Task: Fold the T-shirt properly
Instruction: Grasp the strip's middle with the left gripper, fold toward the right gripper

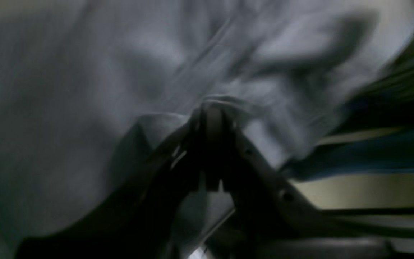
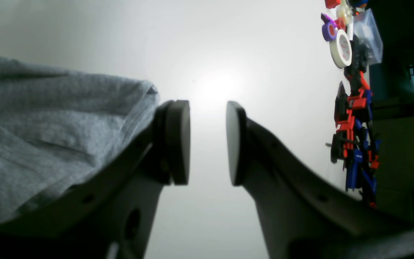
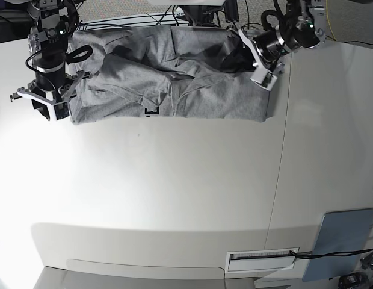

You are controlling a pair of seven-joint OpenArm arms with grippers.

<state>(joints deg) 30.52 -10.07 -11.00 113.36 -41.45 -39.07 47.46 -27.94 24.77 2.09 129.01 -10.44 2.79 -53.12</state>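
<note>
Blur smears most of the left wrist view, yet the left tool [image 1: 212, 108] shows there with its jaws pressed together on a pinched ridge of the grey T-shirt [image 1: 120, 72]. From the base view that tool [image 3: 249, 57] sits at the shirt's far right part, its tips buried in dark folds. The T-shirt [image 3: 168, 84] lies rumpled and spread sideways along the far edge of the white bench [image 3: 174, 192]; a small patch of black print peeps out near its front hem, too small to read. The shirt's far edge runs under cables and arm bases, so its outline there is hidden.

The right tool [image 2: 208, 142] stands parted with nothing between its pads, just off the shirt's sleeve end [image 2: 49, 118], bare bench showing through the gap. In the base view it [image 3: 45, 102] hangs at the shirt's left edge. The near half of the bench is broad and bare. A heap of red and blue toy parts [image 2: 354, 144] and tape rolls [image 2: 340, 48] lies along one bench edge, well apart from the shirt.
</note>
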